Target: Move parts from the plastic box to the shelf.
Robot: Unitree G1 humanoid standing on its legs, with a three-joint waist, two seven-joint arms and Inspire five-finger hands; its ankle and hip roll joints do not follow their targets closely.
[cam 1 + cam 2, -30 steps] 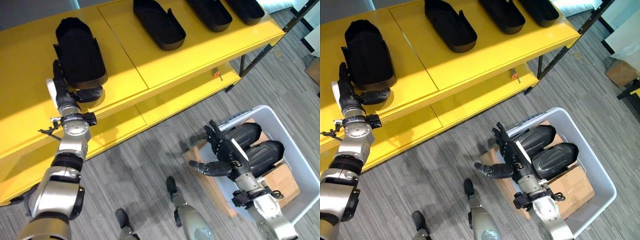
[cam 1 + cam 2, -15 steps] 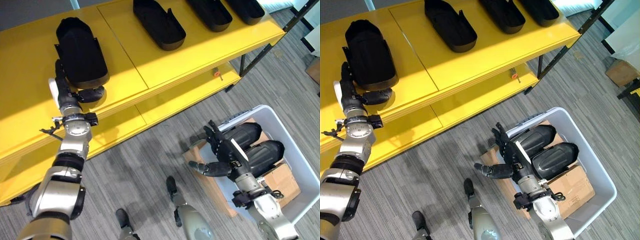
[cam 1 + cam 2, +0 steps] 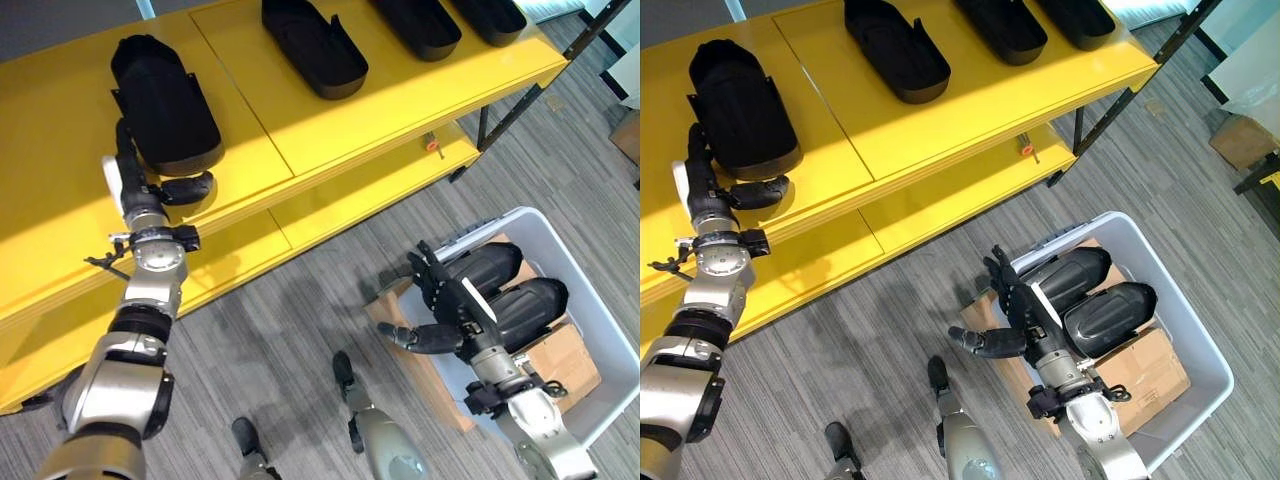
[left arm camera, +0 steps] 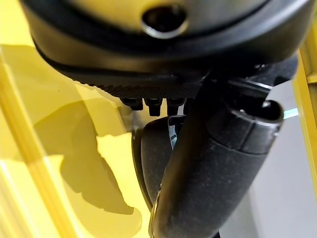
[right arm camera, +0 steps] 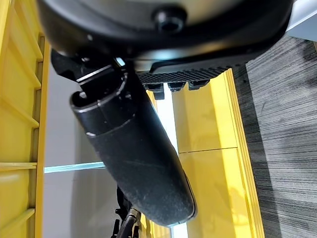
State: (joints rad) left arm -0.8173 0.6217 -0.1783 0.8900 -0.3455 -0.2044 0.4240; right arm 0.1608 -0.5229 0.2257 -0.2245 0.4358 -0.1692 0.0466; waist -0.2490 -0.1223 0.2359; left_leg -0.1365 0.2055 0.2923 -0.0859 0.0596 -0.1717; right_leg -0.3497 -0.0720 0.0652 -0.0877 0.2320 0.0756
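Since a second ago the left hand [image 3: 140, 185] has crept a little to the right, and the black part [image 3: 165, 103] at its fingertips has slid slightly the same way; the right side is unchanged. That part lies on the top board of the yellow shelf [image 3: 260, 130], near its front edge. The left hand's fingers run straight along the part's left side, thumb splayed out under it, so the hand is relaxed against it and not clasping. The left wrist view shows the thumb and a sliver of the part; the contact itself is hidden. Three more black parts lie further along the board, two cut off by the frame. The right hand [image 3: 440, 300] hovers over the plastic box [image 3: 600, 340] on the floor, fingers spread, thumb out, holding nothing. Two dark parts [image 3: 515, 300] lie side by side in the box on cardboard [image 3: 565, 365]; the hand covers their near ends.
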